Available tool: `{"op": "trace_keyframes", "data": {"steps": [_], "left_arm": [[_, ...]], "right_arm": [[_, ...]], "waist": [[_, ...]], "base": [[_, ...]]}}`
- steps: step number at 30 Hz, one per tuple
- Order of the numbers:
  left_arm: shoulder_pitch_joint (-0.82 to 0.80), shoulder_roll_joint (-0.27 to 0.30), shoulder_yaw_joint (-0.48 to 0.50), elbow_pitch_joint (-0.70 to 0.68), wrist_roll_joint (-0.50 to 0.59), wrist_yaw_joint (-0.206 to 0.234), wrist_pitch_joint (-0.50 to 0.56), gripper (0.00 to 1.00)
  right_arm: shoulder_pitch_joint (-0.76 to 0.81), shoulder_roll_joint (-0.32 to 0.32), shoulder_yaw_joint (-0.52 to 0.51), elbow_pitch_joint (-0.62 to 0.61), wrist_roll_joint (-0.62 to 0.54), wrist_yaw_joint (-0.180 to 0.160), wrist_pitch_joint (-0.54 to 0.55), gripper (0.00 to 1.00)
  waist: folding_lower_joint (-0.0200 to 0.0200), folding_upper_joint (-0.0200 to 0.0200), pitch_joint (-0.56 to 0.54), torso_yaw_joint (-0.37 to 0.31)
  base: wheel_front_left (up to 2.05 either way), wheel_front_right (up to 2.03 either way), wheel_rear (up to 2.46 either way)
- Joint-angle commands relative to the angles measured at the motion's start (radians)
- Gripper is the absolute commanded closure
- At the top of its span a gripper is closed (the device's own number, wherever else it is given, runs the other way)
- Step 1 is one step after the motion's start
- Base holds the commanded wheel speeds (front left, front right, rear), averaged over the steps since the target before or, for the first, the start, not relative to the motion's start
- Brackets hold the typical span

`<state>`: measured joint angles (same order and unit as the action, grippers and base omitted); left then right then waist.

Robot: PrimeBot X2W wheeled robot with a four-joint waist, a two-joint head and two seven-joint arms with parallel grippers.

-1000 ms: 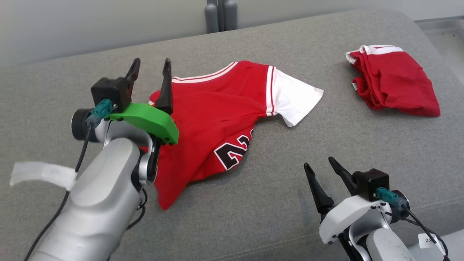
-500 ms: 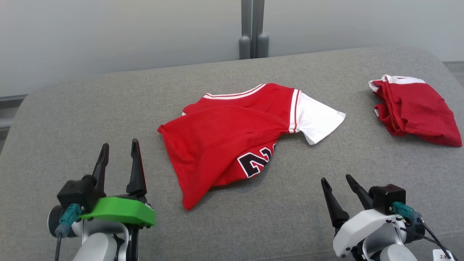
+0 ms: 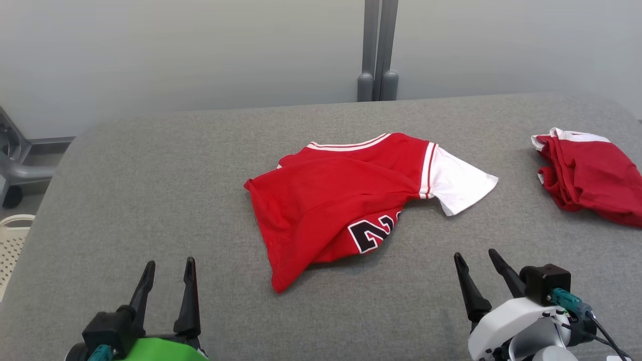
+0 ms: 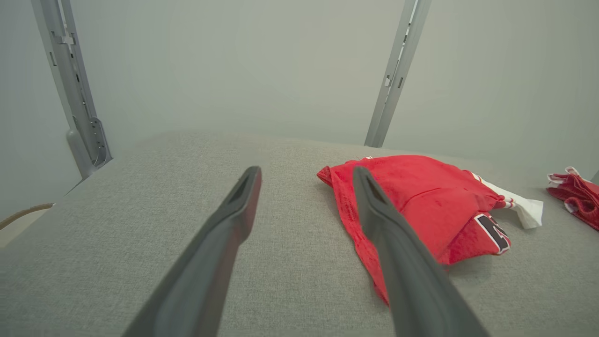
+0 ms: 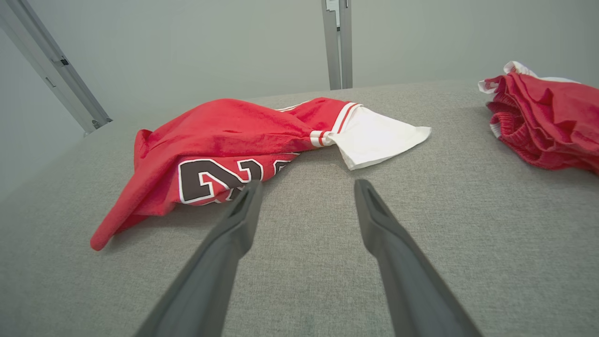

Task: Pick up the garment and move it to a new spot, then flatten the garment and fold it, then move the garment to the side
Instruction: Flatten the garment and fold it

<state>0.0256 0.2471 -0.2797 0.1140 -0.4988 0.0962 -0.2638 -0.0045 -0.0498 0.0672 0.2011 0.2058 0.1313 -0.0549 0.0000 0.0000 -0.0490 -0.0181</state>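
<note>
Shirt [image 3: 351, 195] probably soft and floppy, best pinched at near corner [image 3: 281, 286]; left claw [image 3: 169, 261] and right claw [image 3: 474, 253] wide open, empty.

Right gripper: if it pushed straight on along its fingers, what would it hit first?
Most likely the jersey's white sleeve, directly ahead of the open right gripper; at a low angle it might graze the grey cushion first.
</note>
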Motion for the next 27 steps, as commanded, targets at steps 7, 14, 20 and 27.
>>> {"op": "trace_keyframes", "data": {"steps": [7,14,20,27], "left_arm": [[0.078,0.049,0.003,-0.005,0.079,0.001,-0.001,0.0],[0.114,0.056,0.04,0.015,0.068,0.048,0.001,0.0],[0.145,0.041,0.098,0.014,0.01,0.059,0.0,0.0],[0.152,0.051,0.099,0.022,0.0,0.046,0.0,0.0]], "right_arm": [[0.022,-0.001,-0.004,0.009,-0.02,-0.001,-0.005,0.0],[0.028,-0.001,-0.008,0.017,-0.026,-0.001,0.0,0.0],[0.034,-0.001,-0.02,0.014,-0.029,-0.001,-0.004,0.0],[0.033,-0.001,-0.016,0.014,-0.026,-0.001,-0.006,0.0]], "waist": [[0.0,0.0,-0.007,0.007],[0.0,0.0,-0.013,0.005],[0.0,0.0,-0.027,0.014],[0.0,0.0,-0.029,0.02]], "base": [[0.0,0.0,0.0],[0.0,0.0,0.0],[0.0,0.0,0.0],[0.0,0.0,0.0]]}}
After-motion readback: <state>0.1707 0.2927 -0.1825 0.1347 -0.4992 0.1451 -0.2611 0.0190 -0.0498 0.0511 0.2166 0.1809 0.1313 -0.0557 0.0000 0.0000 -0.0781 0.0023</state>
